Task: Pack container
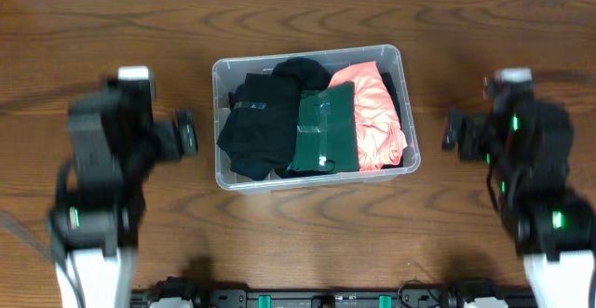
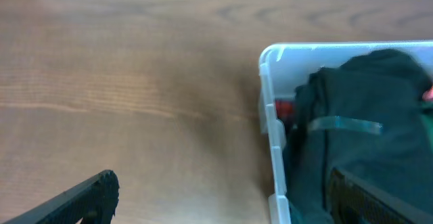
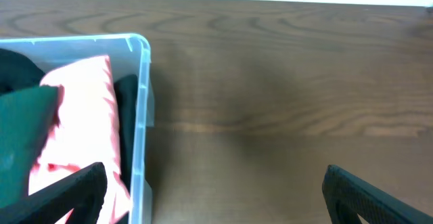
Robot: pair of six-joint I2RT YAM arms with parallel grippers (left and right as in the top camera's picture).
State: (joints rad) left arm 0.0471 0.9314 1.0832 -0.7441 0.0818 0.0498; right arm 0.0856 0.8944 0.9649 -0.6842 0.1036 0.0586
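The clear plastic container [image 1: 223,71] stands at the table's middle. It holds folded clothes: a black garment [image 1: 256,127] at the left, a dark green one [image 1: 326,127] in the middle, an orange-pink one [image 1: 372,113] at the right. My left gripper [image 1: 186,136] is open and empty, left of the container, apart from it. My right gripper [image 1: 452,131] is open and empty, to the right of it. The left wrist view shows the container's rim [image 2: 270,116] and the black garment [image 2: 365,116]. The right wrist view shows the rim [image 3: 142,116] and the pink garment [image 3: 81,116].
The wooden table [image 1: 307,243] runs all around the container. A black rail with green clips [image 1: 307,299] lies along the front edge between the arm bases.
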